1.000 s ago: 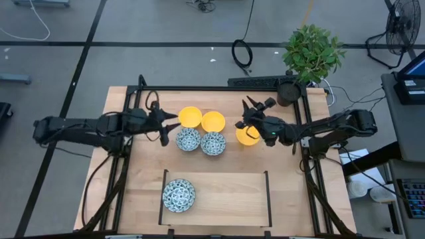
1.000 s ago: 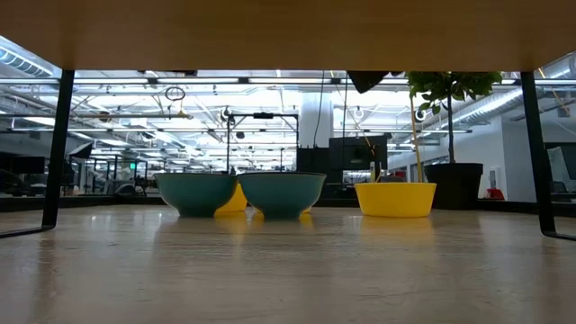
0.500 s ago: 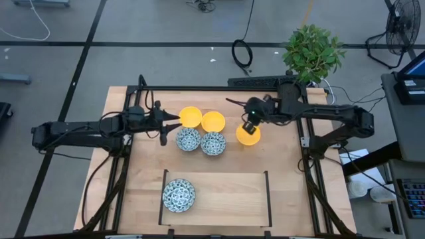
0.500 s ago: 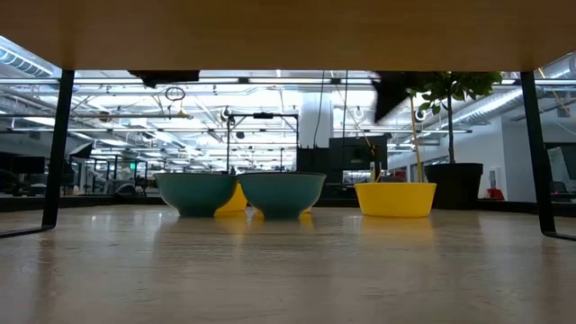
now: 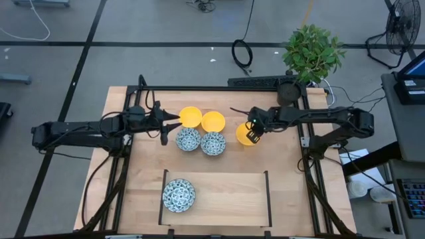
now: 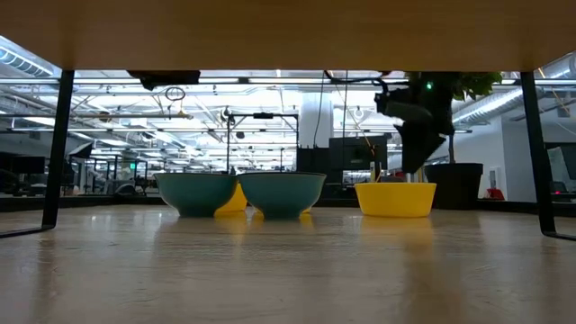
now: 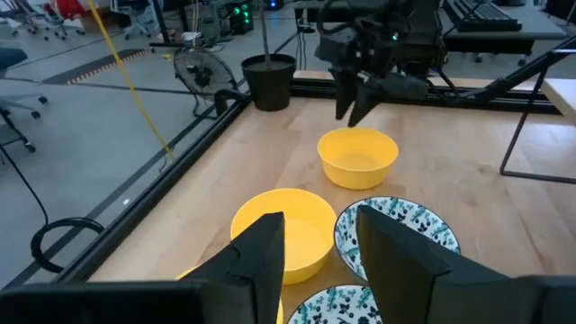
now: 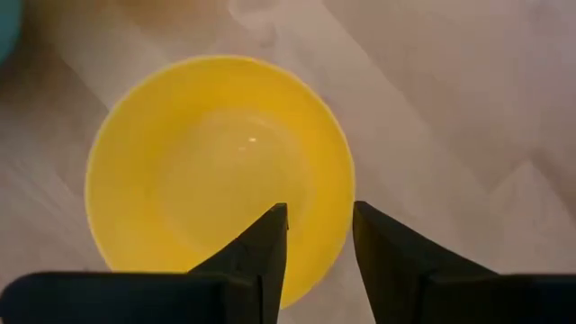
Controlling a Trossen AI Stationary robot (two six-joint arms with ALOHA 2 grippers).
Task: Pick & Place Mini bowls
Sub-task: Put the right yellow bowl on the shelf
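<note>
In the low view, two yellow bowls (image 6: 234, 200) sit behind the two patterned bowls (image 6: 195, 193), showing only as slivers, and the underside of the raised shelf hides the arms' upper parts. In the left wrist view, a patterned bowl (image 7: 335, 305) and a yellow bowl (image 7: 185, 274) are cut off by the picture's edge. In the right wrist view, the right gripper's fingers (image 8: 263, 255) cover part of the yellow bowl's rim (image 8: 337, 171).

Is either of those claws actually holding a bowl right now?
No. The right gripper hangs open above a yellow bowl; the left gripper is open and empty.
</note>
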